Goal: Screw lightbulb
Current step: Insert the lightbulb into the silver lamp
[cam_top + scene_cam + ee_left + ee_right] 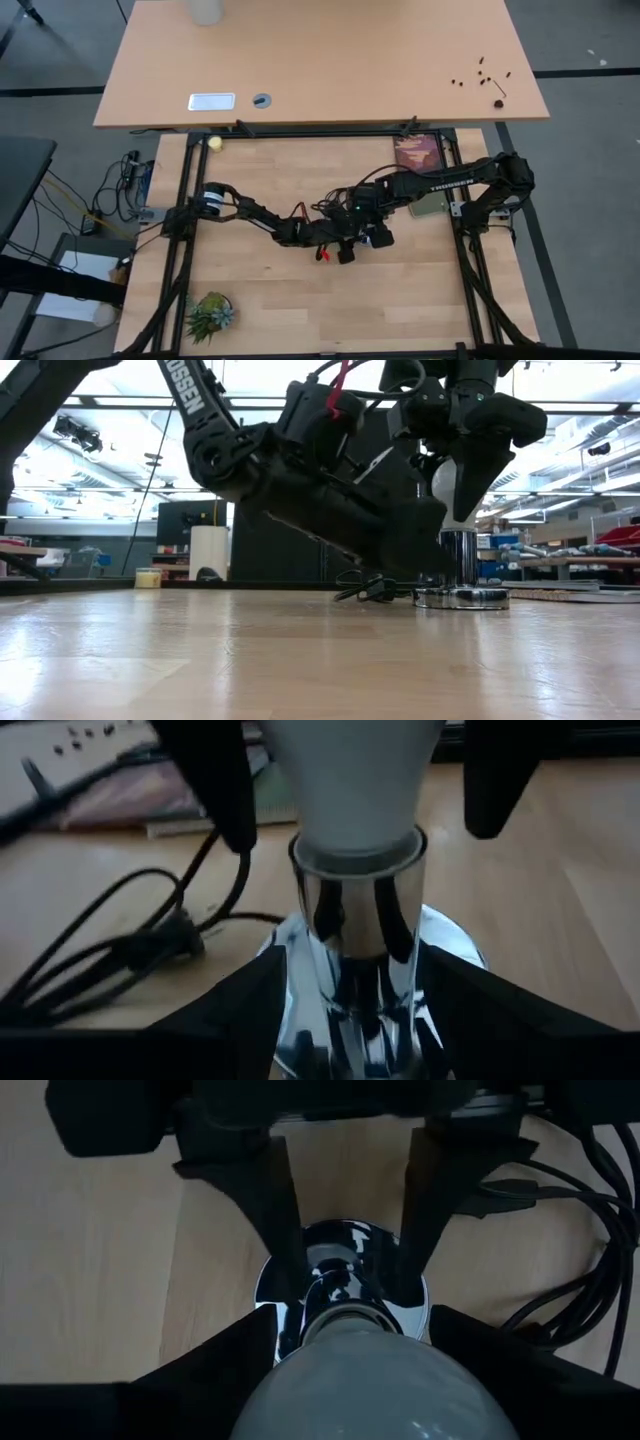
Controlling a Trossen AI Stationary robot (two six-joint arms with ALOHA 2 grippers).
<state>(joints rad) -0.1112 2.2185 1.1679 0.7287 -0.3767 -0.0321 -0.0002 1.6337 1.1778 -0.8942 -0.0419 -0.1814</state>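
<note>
You find the lightbulb (350, 780) upright, its white rounded globe (365, 1385) uppermost and its narrow neck seated in the mouth of the chromed socket (355, 930) (threads hidden from you). Socket and bulb (447, 490) stand near the table's middle.

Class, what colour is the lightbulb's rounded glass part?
White; the lightbulb shows it best in the right wrist view, above the shiny socket.
</note>
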